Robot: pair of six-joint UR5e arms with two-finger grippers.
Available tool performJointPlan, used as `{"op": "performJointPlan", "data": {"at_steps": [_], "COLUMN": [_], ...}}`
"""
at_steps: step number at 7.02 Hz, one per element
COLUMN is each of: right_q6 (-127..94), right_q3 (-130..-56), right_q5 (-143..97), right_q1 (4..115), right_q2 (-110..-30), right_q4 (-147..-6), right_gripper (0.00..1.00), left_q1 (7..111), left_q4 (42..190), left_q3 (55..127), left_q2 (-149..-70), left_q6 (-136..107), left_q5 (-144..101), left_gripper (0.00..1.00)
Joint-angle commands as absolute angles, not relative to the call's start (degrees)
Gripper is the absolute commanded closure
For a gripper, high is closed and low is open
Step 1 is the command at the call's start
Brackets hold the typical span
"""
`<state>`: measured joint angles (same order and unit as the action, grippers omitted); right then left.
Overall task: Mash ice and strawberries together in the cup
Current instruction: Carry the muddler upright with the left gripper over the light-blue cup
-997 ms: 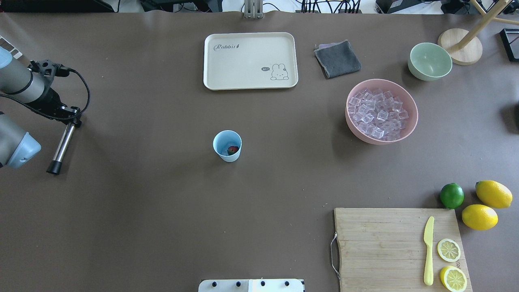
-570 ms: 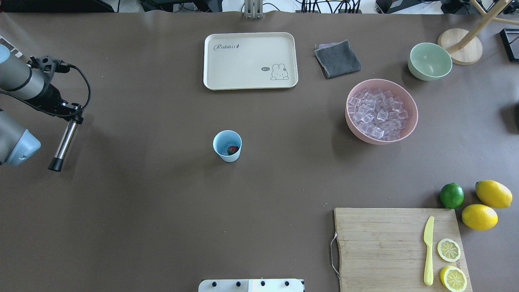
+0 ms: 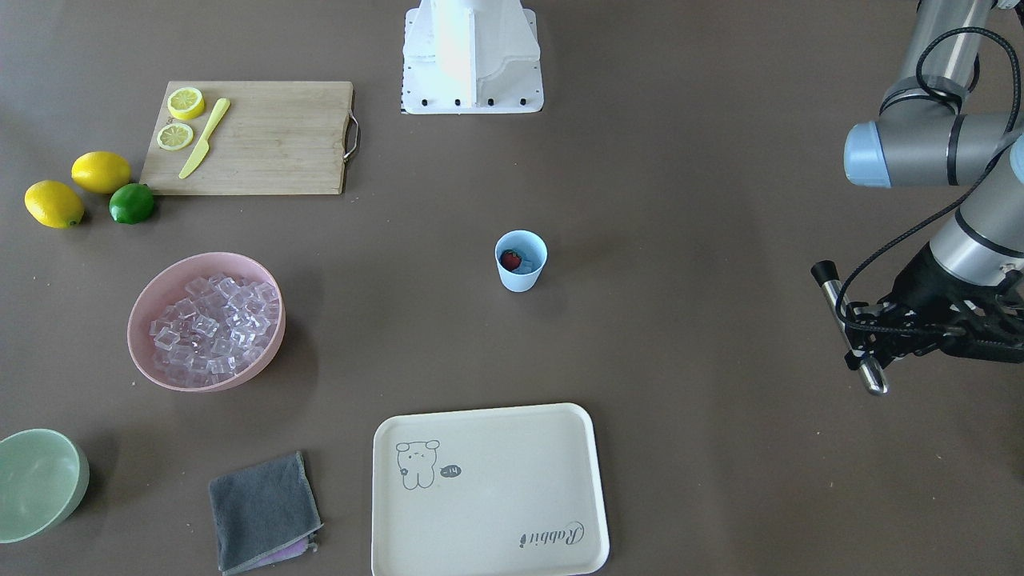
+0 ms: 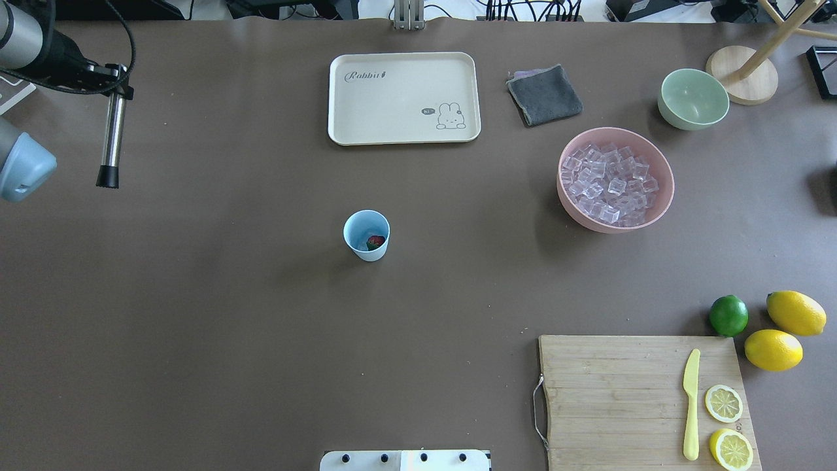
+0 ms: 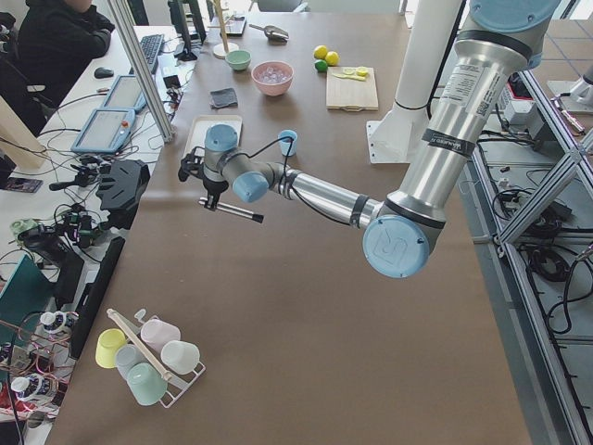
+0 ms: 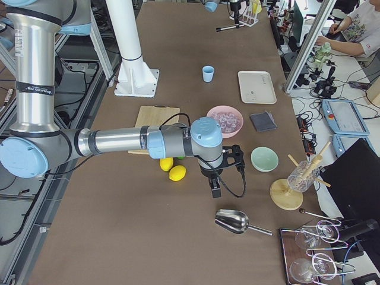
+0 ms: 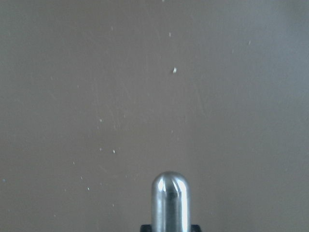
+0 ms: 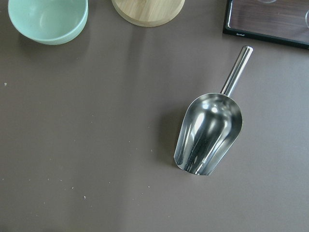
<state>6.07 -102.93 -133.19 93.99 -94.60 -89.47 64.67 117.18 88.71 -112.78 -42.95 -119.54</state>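
The strawberry (image 4: 375, 243) is already in the cup (image 4: 358, 229) and looks whole, so I'd say mashing hasn't started. The ice (image 4: 611, 183) I can see sits in the bowl (image 4: 614, 226), well right of the cup. Whether any is in the cup, can't tell. Your left jaws pinch the muddler (image 4: 112, 134), well left of the cup. Right jaws, empty.

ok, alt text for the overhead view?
The left gripper holds a steel muddler at the far left edge, apart from the light-blue cup mid-table with a strawberry inside. A pink bowl of ice sits to the right.
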Motion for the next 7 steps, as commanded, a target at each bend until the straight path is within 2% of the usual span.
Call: {"op": "performJointPlan", "data": {"at_steps": [1, 2, 3, 5, 7], "right_q6": [6.06, 6.76, 6.77, 6.68, 6.07], "right_q3": [-103.97, -103.89, -103.80, -104.50, -105.64], "right_q5": [-133.24, -132.89, -132.72, -133.85, -133.95], "right_q1": [94.22, 93.87, 93.69, 93.78, 93.96], "right_q2": [-94.14, -93.17, -93.34, -94.13, -93.52], "right_q4": [-91.23, -93.06, -93.25, -95.52, -99.91], "right_gripper": [0.01, 0.01, 0.01, 0.01, 0.01], "left_q1": [58.41, 55.92, 47.28, 30.56, 24.80], "left_q4": [117.51, 117.34, 117.42, 117.33, 117.33], "left_q3": [98.64, 104.62, 108.59, 108.11, 108.09], "left_q2": [-116.01, -115.75, -115.23, -118.63, -121.53], "left_q6": [-56.70, -62.87, -65.80, -65.92, -64.79], "left_q5": [-108.69, -104.20, -90.93, -69.34, -61.12], "left_gripper": [1.00, 1.00, 1.00, 1.00, 1.00]}}
